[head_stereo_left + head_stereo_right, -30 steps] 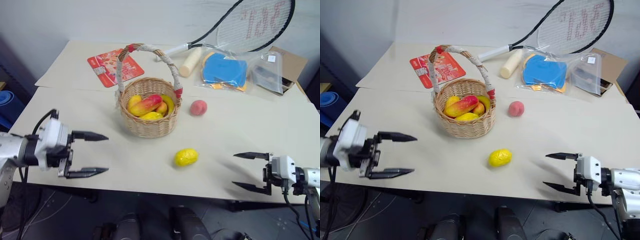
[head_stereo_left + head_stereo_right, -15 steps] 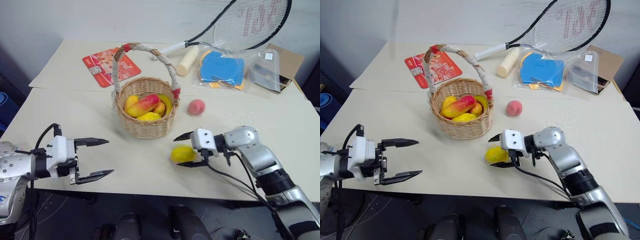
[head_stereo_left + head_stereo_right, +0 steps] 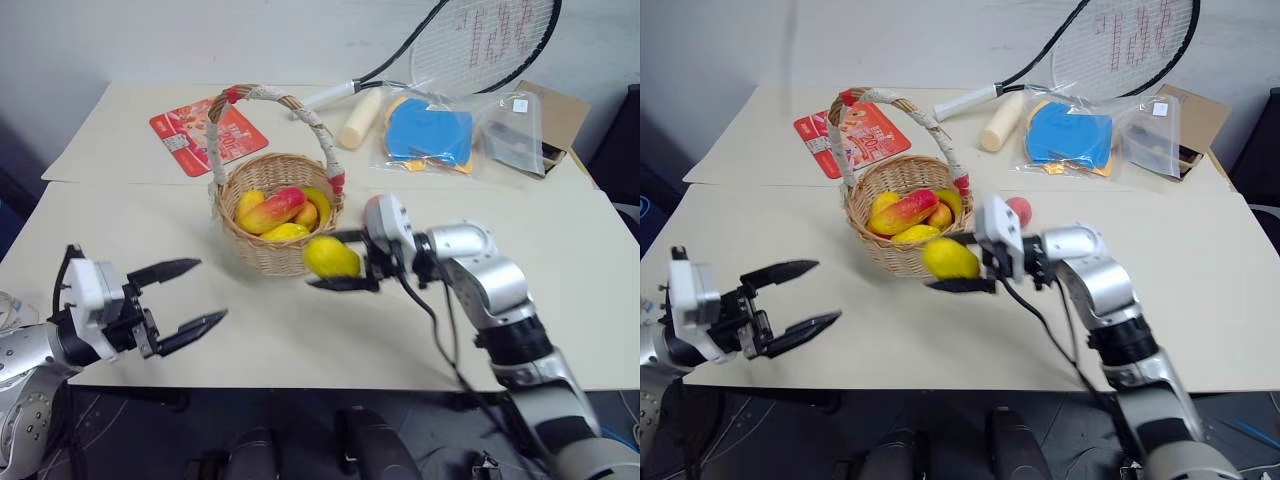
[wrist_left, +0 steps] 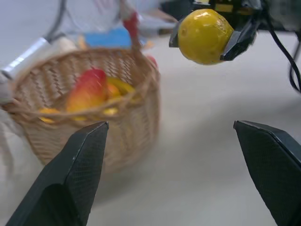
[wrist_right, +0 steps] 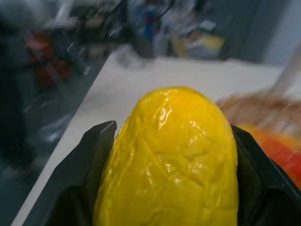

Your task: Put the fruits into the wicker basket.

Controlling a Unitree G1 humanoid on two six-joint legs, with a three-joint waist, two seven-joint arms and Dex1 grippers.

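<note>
Lemon (image 3: pixel 332 257) pinched between fingers of right claw (image 3: pixel 340 262), lifted off table (image 3: pixel 560 300), just beside front rim of wicker basket (image 3: pixel 275 215). Basket on table, holding mango (image 3: pixel 268 210) and other yellow fruits. Peach (image 3: pixel 1019 210) on table behind right claw, near basket. Left claw (image 3: pixel 190 296) spread wide, empty, hanging over near table edge, well apart from basket.

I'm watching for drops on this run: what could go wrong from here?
The lemon sits between the right gripper fingers, beside the wicker basket rather than over it; a slip would drop it on the table. The arched handle may block the way in. The peach lies near the right arm.
</note>
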